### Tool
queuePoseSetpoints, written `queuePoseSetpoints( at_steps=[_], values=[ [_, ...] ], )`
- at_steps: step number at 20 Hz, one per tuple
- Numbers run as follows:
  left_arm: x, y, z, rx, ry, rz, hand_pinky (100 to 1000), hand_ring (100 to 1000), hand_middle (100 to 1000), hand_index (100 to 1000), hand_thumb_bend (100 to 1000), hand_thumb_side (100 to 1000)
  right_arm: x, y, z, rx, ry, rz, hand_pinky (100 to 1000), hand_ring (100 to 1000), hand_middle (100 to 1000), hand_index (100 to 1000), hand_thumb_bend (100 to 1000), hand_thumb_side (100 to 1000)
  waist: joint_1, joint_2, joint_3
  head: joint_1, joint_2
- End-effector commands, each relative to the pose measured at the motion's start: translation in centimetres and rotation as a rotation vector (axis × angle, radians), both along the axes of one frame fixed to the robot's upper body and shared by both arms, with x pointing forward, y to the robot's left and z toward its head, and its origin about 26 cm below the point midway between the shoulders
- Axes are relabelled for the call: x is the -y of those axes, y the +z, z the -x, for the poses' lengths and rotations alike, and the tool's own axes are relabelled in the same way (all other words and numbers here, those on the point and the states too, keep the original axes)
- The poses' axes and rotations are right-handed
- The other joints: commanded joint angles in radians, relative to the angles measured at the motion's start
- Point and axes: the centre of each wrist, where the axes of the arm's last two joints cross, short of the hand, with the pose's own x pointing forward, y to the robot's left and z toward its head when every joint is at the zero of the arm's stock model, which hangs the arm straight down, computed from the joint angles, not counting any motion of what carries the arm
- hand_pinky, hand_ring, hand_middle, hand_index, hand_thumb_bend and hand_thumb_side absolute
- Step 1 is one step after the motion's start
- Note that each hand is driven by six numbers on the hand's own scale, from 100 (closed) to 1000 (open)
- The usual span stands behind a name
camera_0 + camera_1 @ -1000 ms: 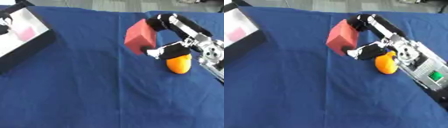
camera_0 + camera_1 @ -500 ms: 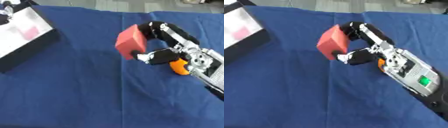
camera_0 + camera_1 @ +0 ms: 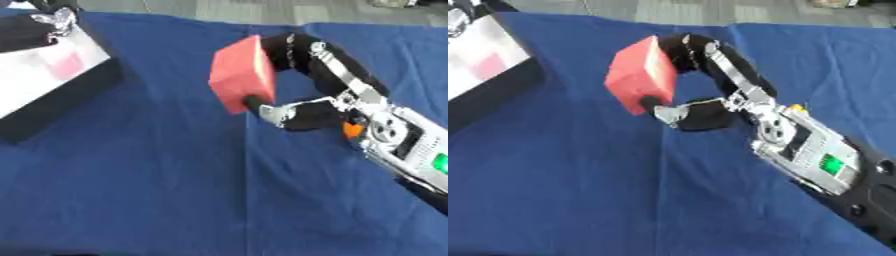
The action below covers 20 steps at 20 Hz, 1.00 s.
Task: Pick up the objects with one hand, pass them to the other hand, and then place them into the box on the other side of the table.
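Left eye view shows the right hand (image 3: 319, 107) pinching the red block (image 3: 242, 75) between curled fingers and thumb, now carried leftward off the orange object (image 3: 352, 130) toward mid-table; the handover looks next, the box (image 3: 54, 85) still far left.

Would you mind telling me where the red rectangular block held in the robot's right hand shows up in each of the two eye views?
Left eye view: the red rectangular block sits upper centre, pinched by the right hand.
Right eye view: the same block lies upper left of centre.
Shared landmark: the black box with a white inside at the upper left edge of both views, on the blue tablecloth.
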Motion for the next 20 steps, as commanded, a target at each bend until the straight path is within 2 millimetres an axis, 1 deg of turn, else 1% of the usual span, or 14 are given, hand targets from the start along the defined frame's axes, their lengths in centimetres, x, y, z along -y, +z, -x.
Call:
queuePoseSetpoints(
  at_steps=[1,2,4,6,8,15,20],
  values=[
    [1.3,1.2,1.2,-0.015,-0.084,-0.034,916,762,760,871,100,703,-0.3,0.5,0.2,0.042,0.028,-0.033,760,663,373,526,255,100,0.016,-0.036,0.003,-0.004,0.005],
    [1.8,1.3,1.5,-0.028,-0.112,-0.047,916,767,777,888,100,730,-0.5,0.5,0.2,0.047,0.033,-0.04,760,663,373,526,252,100,0.018,-0.037,0.003,-0.004,0.005],
    [3.0,1.5,2.2,-0.047,-0.166,-0.072,916,771,784,894,100,749,-0.7,0.5,0.2,0.053,0.04,-0.051,759,662,374,526,250,100,0.02,-0.039,0.007,-0.005,0.005],
    [4.0,1.7,3.1,-0.064,-0.207,-0.098,917,781,795,896,100,738,-0.9,0.6,0.3,0.059,0.047,-0.06,760,662,374,526,249,100,0.024,-0.04,0.01,-0.007,0.005],
    [4.8,1.8,3.5,-0.076,-0.237,-0.126,920,792,805,898,100,741,-1.0,0.6,0.3,0.066,0.052,-0.062,760,662,374,526,248,100,0.026,-0.041,0.013,-0.008,0.005],
    [6.4,1.9,3.9,-0.092,-0.291,-0.194,931,815,824,905,100,767,-1.1,0.5,0.3,0.077,0.051,-0.042,762,661,374,525,252,100,0.031,-0.036,0.021,-0.015,0.005],
    [7.1,2.0,4.0,-0.09,-0.336,-0.217,936,822,828,915,163,799,-1.1,0.4,0.4,0.093,0.056,-0.032,761,660,373,524,256,100,0.032,-0.035,0.026,-0.017,0.005]
  ],
)
